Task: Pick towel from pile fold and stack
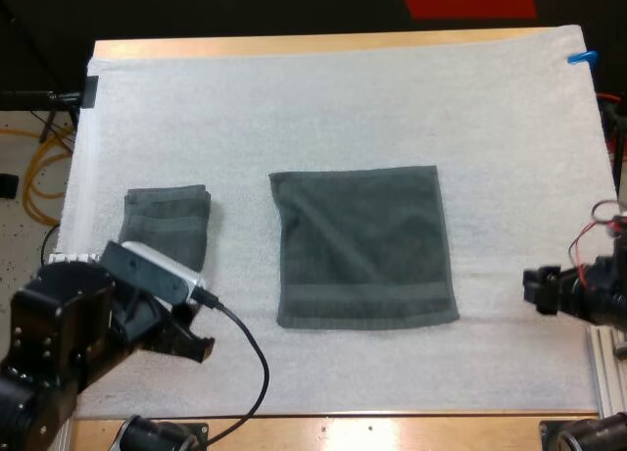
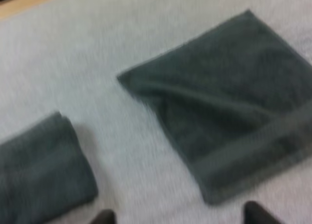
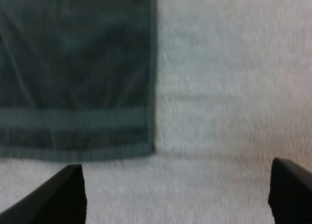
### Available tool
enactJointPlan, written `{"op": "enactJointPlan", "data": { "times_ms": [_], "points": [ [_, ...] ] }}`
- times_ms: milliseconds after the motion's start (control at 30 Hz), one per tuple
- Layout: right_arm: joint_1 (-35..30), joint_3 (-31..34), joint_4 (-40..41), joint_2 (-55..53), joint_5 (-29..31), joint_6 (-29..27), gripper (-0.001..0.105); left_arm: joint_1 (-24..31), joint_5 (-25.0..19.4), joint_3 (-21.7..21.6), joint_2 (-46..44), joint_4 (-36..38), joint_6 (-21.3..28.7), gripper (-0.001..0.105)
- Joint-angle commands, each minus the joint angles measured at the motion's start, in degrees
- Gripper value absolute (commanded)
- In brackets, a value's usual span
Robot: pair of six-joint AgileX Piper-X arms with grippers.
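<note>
Step, as judged: flat towel [image 1: 362, 245] spread mid-mat [image 1: 343, 98], fold not yet begun. Folded towel [image 1: 168, 221] lies to its left, apart. Left claw [image 2: 180, 218] released, fingers apart, grasping nothing, above mat between the two. Right claw [image 3: 178, 197] likewise released, just off flat towel's near right corner. Next probably calls for each claw pinching one near corner and carrying that edge to far edge. Count: two towels, one flat, one folded; two claws.

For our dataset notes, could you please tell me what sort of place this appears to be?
Probably a robotics lab test bench: a wooden table covered by a white mat, a left claw and right claw both open, and a spread towel beside a folded towel.
</note>
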Motion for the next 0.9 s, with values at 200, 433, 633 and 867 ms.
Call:
{"op": "enactJointPlan", "data": {
  "times_ms": [200, 433, 633, 867],
  "points": [
    [0.1, 9.5, -2.8, 0.5, -1.5, -0.6, 0.074, 0.0, 2.4, 9.8, -2.6, 1.8, -3.8, 0.066],
    [0.1, 21.4, -13.4, 1.8, -8.9, 3.9, 0.074, 0.0, 9.4, 20.7, -7.6, -7.2, -10.8, 0.066],
    [0.1, 29.2, -26.0, 7.0, -16.8, 9.7, 0.074, 0.0, 12.9, 27.9, -10.4, -13.1, -14.6, 0.066],
    [0.1, 32.0, -37.8, 16.9, -23.5, 15.6, 0.074, 0.0, 18.7, 33.3, -10.4, -20.4, -20.0, 0.066]
  ]
}}
